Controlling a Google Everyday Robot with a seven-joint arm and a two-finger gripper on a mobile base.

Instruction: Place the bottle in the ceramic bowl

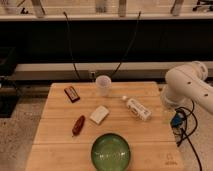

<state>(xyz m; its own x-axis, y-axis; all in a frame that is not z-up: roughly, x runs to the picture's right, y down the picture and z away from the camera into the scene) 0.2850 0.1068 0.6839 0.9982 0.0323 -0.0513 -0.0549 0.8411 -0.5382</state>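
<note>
A white bottle (138, 108) lies on its side on the wooden table (55, 140), right of centre, with its cap pointing to the back left. A green ceramic bowl (111, 151) sits empty at the table's front edge, below and left of the bottle. My white arm (190, 86) bends in from the right. My gripper (167, 111) hangs under it at the table's right edge, to the right of the bottle and apart from it.
A clear plastic cup (103, 85) stands at the back middle. A white packet (99, 114), a reddish-brown item (78, 125) and a dark snack bar (72, 93) lie on the left half. Black cables (182, 125) hang off the right side.
</note>
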